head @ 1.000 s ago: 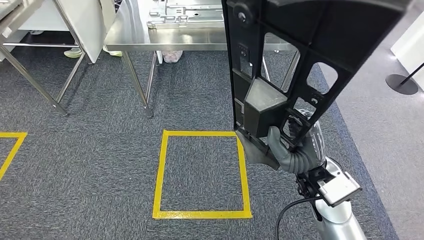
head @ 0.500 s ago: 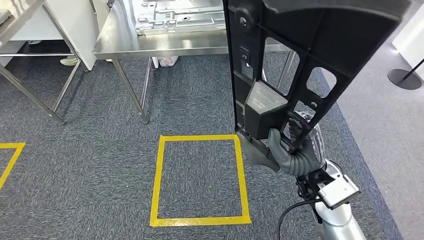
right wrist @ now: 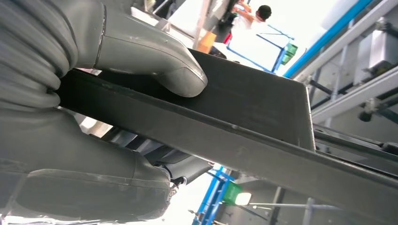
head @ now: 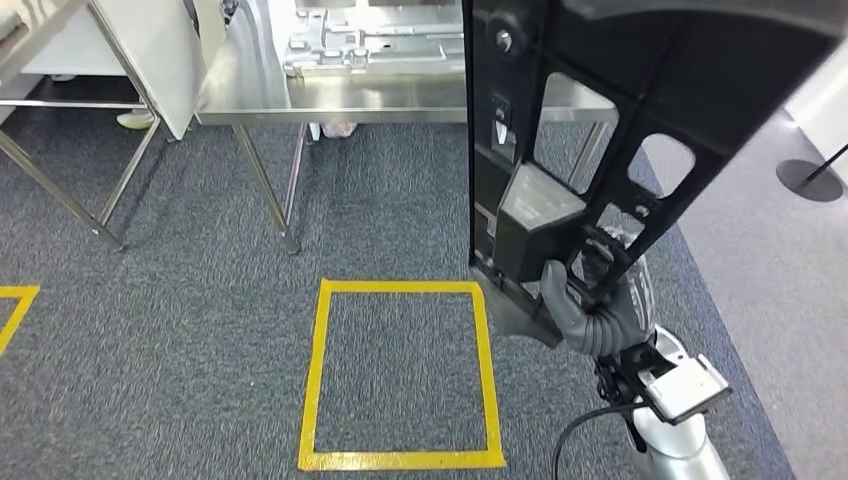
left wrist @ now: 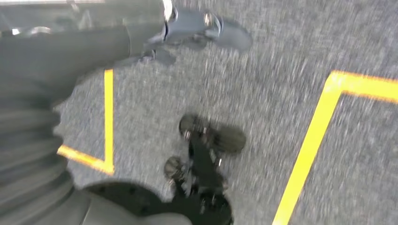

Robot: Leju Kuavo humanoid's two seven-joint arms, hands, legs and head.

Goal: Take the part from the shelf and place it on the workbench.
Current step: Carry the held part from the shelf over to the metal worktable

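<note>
Steel workbench [head: 400, 98] w/ metal parts [head: 375, 45], carpet floor [head: 180, 340].

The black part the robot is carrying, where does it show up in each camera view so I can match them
Head view: the black part stands upright at upper right, its lower end gripped by the right hand.
Right wrist view: part crosses the frame as a dark slab under the thumb.
Left wrist view: not in it.
Shared landmark: the right hand.

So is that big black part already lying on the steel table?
No, the right hand holds the black plastic part upright above the carpet, short of the steel workbench.
</note>
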